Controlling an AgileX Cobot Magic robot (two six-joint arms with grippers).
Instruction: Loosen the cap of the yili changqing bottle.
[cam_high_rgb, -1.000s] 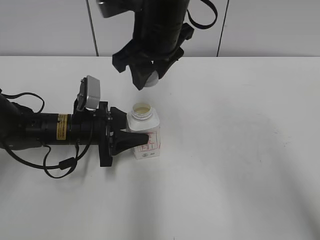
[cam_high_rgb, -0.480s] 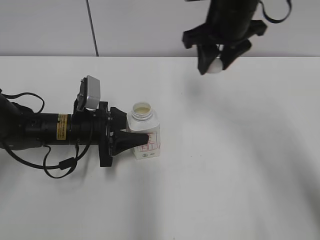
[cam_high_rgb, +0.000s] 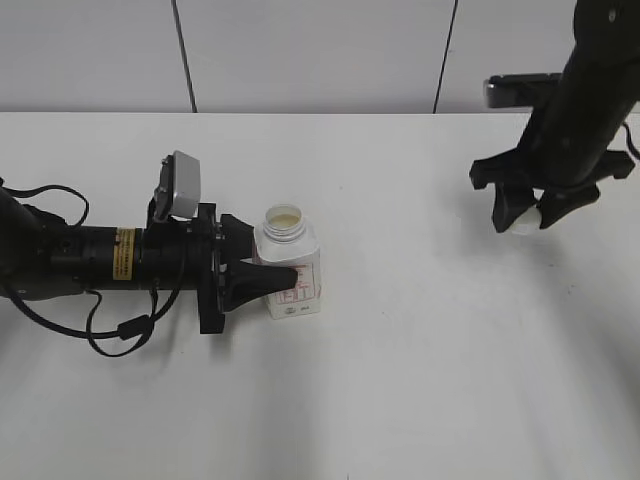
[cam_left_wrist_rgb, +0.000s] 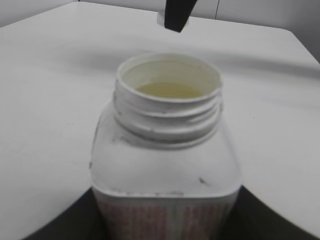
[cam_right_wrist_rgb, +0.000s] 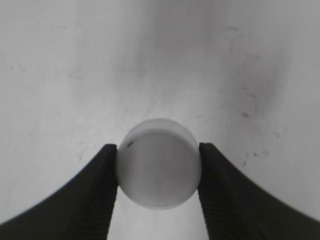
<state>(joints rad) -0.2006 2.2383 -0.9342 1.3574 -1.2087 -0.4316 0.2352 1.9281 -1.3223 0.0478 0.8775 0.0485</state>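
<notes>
My left gripper (cam_high_rgb: 262, 272) clamps the open bottle (cam_high_rgb: 290, 262) at centre-left. My right gripper (cam_high_rgb: 528, 212) pinches the cap (cam_high_rgb: 522, 222) far right; I should lower it gently before releasing.

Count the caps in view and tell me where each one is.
1. The cap is off the bottle, clamped in the right gripper over the table's right side. None looks hidden.

The left gripper (cam_high_rgb: 262, 277) lies low and level, fingers (cam_high_rgb: 268, 281) clamped on the bottle (cam_high_rgb: 290, 270). The right gripper (cam_high_rgb: 524, 216) points down, apparently clear of the bench, the cap (cam_right_wrist_rgb: 159, 163) pinched between its fingers (cam_right_wrist_rgb: 101, 187).
</notes>
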